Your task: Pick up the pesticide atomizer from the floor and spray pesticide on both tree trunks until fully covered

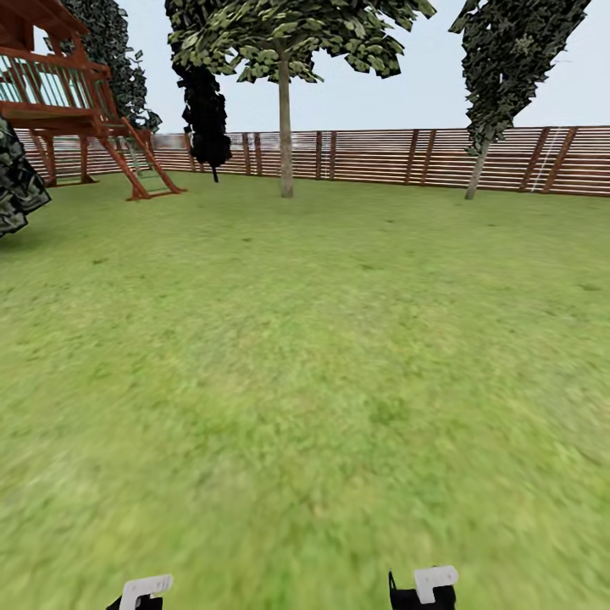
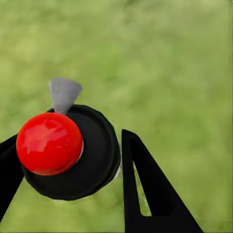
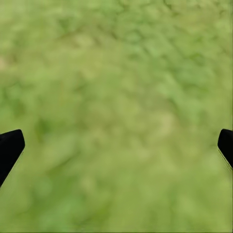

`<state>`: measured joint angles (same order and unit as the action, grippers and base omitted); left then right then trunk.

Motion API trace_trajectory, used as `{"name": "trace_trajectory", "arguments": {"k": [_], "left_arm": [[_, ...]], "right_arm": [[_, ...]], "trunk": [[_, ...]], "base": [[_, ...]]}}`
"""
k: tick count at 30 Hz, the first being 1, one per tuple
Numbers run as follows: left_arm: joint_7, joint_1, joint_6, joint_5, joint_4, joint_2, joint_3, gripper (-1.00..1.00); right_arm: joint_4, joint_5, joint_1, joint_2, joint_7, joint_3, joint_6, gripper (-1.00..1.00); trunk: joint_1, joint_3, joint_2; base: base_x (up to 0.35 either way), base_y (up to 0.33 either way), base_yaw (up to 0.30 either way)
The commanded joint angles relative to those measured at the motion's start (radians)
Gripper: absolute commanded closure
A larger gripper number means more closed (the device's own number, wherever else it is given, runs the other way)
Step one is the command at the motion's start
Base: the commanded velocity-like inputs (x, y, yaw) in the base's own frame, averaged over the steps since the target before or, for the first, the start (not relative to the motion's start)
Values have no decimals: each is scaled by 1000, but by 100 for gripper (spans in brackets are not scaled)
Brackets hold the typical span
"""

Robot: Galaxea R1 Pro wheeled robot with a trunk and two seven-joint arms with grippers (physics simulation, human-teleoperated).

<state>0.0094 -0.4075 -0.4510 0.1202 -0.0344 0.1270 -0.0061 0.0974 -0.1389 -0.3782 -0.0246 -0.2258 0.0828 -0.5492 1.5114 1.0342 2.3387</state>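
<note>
1. The pesticide atomizer [image 2: 68, 153] sat between the two black fingers of the left claw [image 2: 73, 179], seen from above in the left wrist view: a round black cap with a glossy red ball on top and a small grey cone-shaped nozzle at its edge.
2. The left claw was pinching the atomizer, one finger [image 2: 145, 194] pressed against the cap's rim and the other just showing on the far side of it.
3. Beneath that claw and the atomizer lay only blurred green grass.
4. The right claw [image 3: 116, 145] was spread wide, its black fingertips [image 3: 9, 148] at opposite edges of the right wrist view, with nothing between them but lawn [image 3: 116, 87].
5. In the head view, white and black parts of both arms showed at the lower edge, the left one [image 1: 144, 590] and the right one [image 1: 428, 586].
6. Far ahead of the claws, across the garden's lawn [image 1: 305, 356], a tree with a straight pale trunk [image 1: 285, 135] stood before the brown slat fence [image 1: 381, 157].
7. A second tree [image 1: 479, 165], leaning, stood ahead and to the right, by the same fence.
8. A black-foliaged tree [image 1: 206, 119] and a red-brown wooden play tower [image 1: 76, 110] stood ahead and to the left.
</note>
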Motion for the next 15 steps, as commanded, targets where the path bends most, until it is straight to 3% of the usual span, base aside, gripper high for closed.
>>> {"name": "trace_trajectory", "arguments": {"k": [1,15], "left_arm": [[0,-1,-3,6,1,0,-2,100],[0,-1,-3,6,1,0,-2,100]], "right_arm": [[-1,-5,-1,0,-10,8,0,-100],[-1,-5,-1,0,-10,8,0,-100]], "trunk": [[0,1,0],[0,1,0]], "base": [[339,0,0],[339,0,0]]}}
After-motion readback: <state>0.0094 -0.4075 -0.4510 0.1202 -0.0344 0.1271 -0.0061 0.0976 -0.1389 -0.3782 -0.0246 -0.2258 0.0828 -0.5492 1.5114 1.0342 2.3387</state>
